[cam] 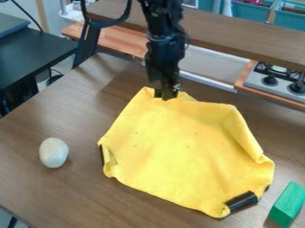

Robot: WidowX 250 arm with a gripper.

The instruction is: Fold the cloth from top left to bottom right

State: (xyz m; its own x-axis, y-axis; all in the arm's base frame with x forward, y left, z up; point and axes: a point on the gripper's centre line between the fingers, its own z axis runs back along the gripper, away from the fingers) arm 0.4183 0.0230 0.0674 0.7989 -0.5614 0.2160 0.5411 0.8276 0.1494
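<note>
The gripper (165,94) hangs down from the top of the view at the upper edge of the yellow cloth (173,142), left of its middle. I cannot tell how far open it is, or whether it has hold of the cloth. The cloth lies spread on the brown desk (59,196), with a raised fold down its right side and a small crease near its left edge. 2 black pieces show at its rim: 1 (242,201) at the lower right, 1 (102,153) at the left. A white egg (53,152) sits left of the cloth, apart from it. A green block (287,204) is near the cloth's lower right corner. Behind the desk are a stove (280,78) with black knobs and 2 teal bins (247,10).
</note>
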